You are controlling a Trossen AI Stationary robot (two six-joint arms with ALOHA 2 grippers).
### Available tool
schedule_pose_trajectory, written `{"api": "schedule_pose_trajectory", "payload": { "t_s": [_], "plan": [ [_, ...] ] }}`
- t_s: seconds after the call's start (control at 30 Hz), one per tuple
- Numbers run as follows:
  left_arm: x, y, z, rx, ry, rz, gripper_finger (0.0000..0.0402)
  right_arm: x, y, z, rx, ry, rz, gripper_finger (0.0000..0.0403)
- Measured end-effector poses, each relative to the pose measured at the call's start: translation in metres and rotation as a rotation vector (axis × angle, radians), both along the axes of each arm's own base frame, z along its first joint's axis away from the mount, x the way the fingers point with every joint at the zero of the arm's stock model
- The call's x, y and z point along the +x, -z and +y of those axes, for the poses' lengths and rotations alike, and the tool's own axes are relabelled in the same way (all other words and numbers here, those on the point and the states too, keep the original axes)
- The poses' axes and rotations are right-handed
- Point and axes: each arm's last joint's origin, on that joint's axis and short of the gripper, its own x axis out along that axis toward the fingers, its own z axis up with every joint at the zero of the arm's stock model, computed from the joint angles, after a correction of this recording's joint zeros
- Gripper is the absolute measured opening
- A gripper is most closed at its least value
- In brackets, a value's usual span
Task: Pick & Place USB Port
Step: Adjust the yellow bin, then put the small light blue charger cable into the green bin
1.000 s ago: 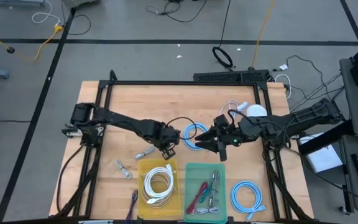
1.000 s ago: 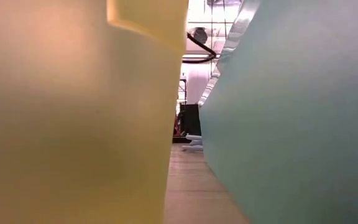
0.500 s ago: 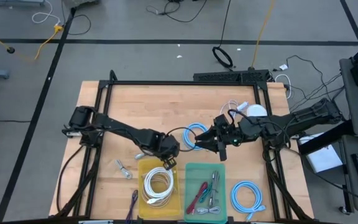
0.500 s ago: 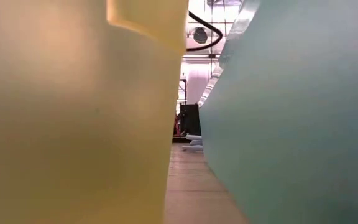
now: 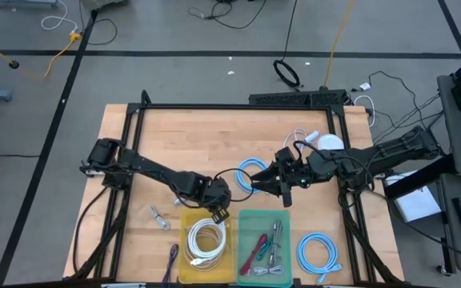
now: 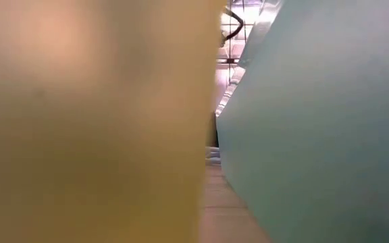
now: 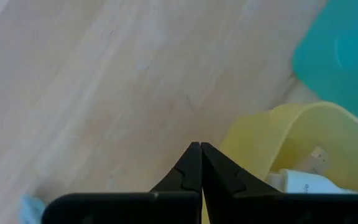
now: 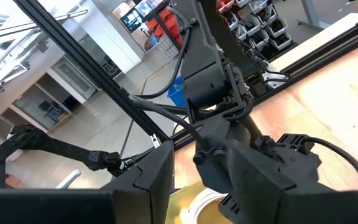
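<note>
My left gripper (image 5: 217,213) is shut with nothing between its fingers (image 7: 199,151). It points steeply down at the far rim (image 7: 272,124) of the yellow bin (image 5: 206,240), which holds a coiled white cable (image 5: 205,238). A small grey USB piece (image 5: 158,216) lies on the wood left of the bin. My right gripper (image 5: 264,186) stands open and level above the table, over a blue cable coil (image 5: 250,172), with nothing in it. My left gripper's shut fingertips stand right at the outer side of the yellow bin's far rim (image 7: 241,140), coming from above and slanting down. Whether they touch the rim cannot be told from these views.
A teal bin (image 5: 264,244) with red and grey cables stands right of the yellow one. Another blue coil (image 5: 318,252) lies near the front right. A white cable and white puck (image 5: 326,142) sit at the far right. Bare wood stretches across the table's far left.
My left gripper has gone toward the table's near edge, from beside the blue coil to the yellow bin's far rim, and has stayed shut. In the low view the yellow bin's wall has shifted toward the teal bin, narrowing the gap between them.
</note>
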Motion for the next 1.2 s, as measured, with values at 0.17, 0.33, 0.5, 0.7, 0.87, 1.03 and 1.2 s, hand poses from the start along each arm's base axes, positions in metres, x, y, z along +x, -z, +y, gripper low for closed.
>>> {"api": "schedule_pose_trajectory", "payload": {
  "t_s": [0.17,0.33,0.5,0.7,0.87,1.03,1.2],
  "plan": [
    [0.002,-0.001,-0.007,-0.018,0.004,-0.035,0.0000,0.000,0.000,0.000,0.001,0.001,0.000,0.0144],
    [0.002,-0.001,-0.010,-0.015,-0.002,-0.044,0.0000,0.000,0.000,0.000,0.001,0.001,0.000,0.0144],
    [0.000,-0.001,-0.008,0.028,-0.026,-0.039,0.0000,0.000,0.000,0.000,0.001,0.000,0.000,0.0144],
    [0.003,-0.001,0.006,0.061,-0.060,-0.033,0.0000,0.000,0.001,0.000,0.004,-0.001,0.012,0.0144],
    [0.006,-0.001,0.019,0.069,-0.082,-0.032,0.0005,-0.001,0.001,0.002,0.006,-0.008,0.016,0.0144],
    [0.011,-0.003,0.047,0.083,-0.119,-0.036,0.0006,-0.002,0.001,0.005,0.010,-0.022,0.017,0.0144],
    [0.025,-0.009,0.093,-0.039,-0.157,-0.137,0.0007,-0.004,0.001,0.013,0.011,-0.051,0.017,0.0144]
  ]
}}
